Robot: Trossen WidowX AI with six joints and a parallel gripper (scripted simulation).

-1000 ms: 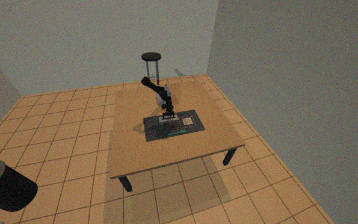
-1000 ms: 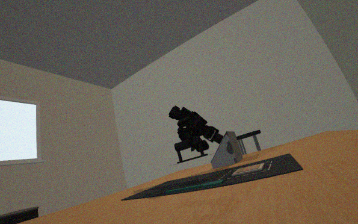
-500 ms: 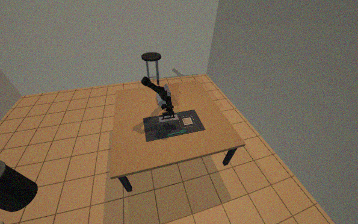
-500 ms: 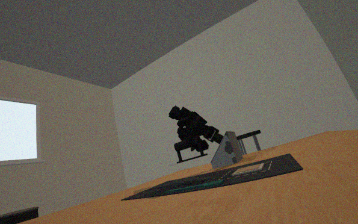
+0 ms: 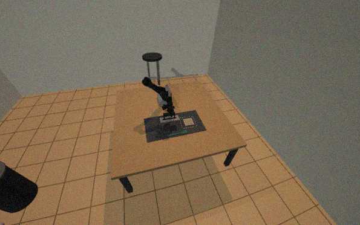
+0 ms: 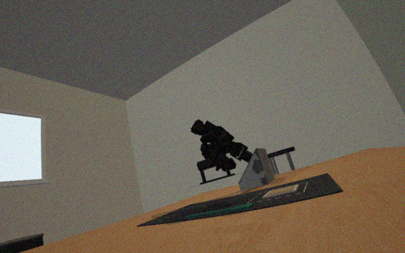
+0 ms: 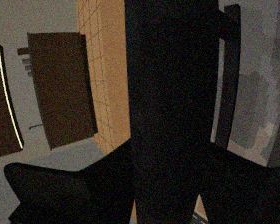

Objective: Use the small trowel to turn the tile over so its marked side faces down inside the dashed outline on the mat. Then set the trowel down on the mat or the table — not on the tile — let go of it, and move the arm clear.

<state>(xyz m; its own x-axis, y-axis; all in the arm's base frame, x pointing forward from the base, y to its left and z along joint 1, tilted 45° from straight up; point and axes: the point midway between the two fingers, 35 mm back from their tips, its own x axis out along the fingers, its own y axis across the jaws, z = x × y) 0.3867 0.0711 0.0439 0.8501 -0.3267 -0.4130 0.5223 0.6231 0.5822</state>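
Observation:
My gripper point(image 5: 169, 113) point(image 6: 220, 164) point(image 7: 164, 137) is shut on the black handle of the trowel, whose flat grey blade point(image 5: 163, 120) point(image 7: 261, 95) hangs below two posts. In the exterior view the blade shows nearly edge-on, raised above the mat point(image 5: 152, 136) point(image 6: 328, 185). The handle fills the middle of the wrist view. The pale square tile point(image 5: 188, 121) point(image 6: 280, 191) lies flat on the mat's right part, within the dashed outline point(image 6: 305, 187). The trowel is to its left in the top view, apart from it. Whether its marked side is up or down, I cannot tell.
A long thin teal object point(image 5: 178, 133) point(image 6: 222, 211) lies near the mat's front edge. The arm's grey base bracket point(image 6: 254, 173) stands behind the mat on the wooden table point(image 5: 173, 157). A black stool point(image 5: 152, 57) stands beyond the table.

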